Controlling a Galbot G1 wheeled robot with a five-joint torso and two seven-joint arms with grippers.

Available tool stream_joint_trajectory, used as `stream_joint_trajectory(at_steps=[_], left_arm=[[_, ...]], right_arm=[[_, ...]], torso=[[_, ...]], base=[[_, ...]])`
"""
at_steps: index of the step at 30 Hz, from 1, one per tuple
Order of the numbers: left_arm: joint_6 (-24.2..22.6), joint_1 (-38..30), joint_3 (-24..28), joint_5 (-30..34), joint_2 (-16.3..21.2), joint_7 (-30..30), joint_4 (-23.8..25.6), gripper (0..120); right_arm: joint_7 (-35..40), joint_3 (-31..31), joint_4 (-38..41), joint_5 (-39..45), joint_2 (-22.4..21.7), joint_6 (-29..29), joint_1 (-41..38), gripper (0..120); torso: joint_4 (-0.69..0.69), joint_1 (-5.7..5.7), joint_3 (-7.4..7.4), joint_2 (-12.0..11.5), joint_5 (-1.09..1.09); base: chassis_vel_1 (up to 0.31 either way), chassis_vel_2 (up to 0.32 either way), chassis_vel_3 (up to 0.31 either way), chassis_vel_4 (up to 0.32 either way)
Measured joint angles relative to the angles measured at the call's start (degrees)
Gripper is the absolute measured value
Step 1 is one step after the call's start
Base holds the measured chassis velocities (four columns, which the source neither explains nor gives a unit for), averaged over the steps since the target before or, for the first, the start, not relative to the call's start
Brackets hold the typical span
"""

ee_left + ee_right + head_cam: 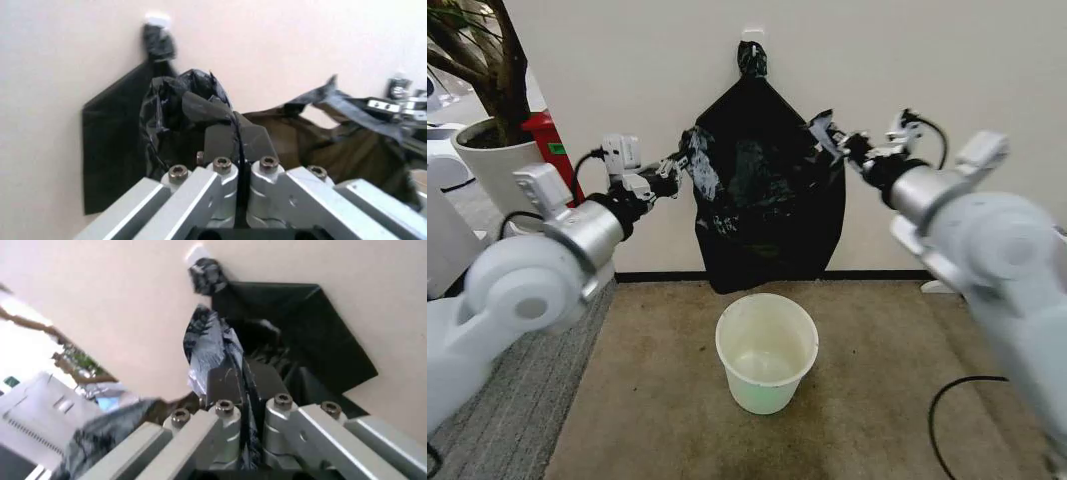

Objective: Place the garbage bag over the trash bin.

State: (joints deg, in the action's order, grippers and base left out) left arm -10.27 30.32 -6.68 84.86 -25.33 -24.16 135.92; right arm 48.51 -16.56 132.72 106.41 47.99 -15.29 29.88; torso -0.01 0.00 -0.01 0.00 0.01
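Observation:
The garbage bag (762,205), glossy crinkled black plastic, is stretched in the air between my two grippers, in front of the wall. My left gripper (676,172) is shut on one edge of its mouth, and its fingers (220,142) pinch the plastic (183,100). On the opposite edge my right gripper (835,138) is also shut; in the right wrist view its fingers (225,385) clamp the film (207,337). Below the bag, the cream-white trash bin (767,350) stands upright and open on the floor. The bag hangs above the bin, apart from it.
A flat matte black bag (752,60) hangs from a wall hook behind the garbage bag. A large white plant pot (489,160) and a red object (549,135) stand at the left. A black cable (952,400) loops on the carpet at the right.

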Motion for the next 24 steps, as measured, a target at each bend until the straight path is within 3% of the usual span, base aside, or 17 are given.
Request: stream_joint_trajectory(at_steps=[7, 13, 17, 24], left_arm=[[-0.3, 0.3, 1.0, 2.5, -0.5, 0.4, 0.7, 0], [-1.1, 6.1, 2.1, 0.2, -1.8, 0.7, -1.4, 0], [-1.4, 14.1, 2.0, -7.4, -2.8, 1.9, -2.9, 0], [-0.1, 28.4, 2.0, -18.2, -4.9, 3.7, -5.1, 0]], right_arm=[[1.3, -1.2, 5.1, 2.4, -1.7, 0.7, 2.9, 0], [-0.1, -1.7, 5.4, -1.9, 0.3, -1.0, 12.0, 0], [-4.7, -0.3, 4.7, -11.3, 4.2, -2.2, 22.7, 0], [-8.6, 0.8, 2.7, -20.9, 10.0, -2.6, 32.8, 0]], torso=[[0.00, 0.00, 0.00, 0.0, -0.01], [0.02, 0.00, 0.01, 0.0, -0.02], [0.00, 0.00, 0.00, 0.0, 0.00], [0.01, 0.00, 0.00, 0.0, -0.02]], base=[[0.000, 0.000, 0.000, 0.000], [0.000, 0.000, 0.000, 0.000], [0.000, 0.000, 0.000, 0.000], [0.000, 0.000, 0.000, 0.000]])
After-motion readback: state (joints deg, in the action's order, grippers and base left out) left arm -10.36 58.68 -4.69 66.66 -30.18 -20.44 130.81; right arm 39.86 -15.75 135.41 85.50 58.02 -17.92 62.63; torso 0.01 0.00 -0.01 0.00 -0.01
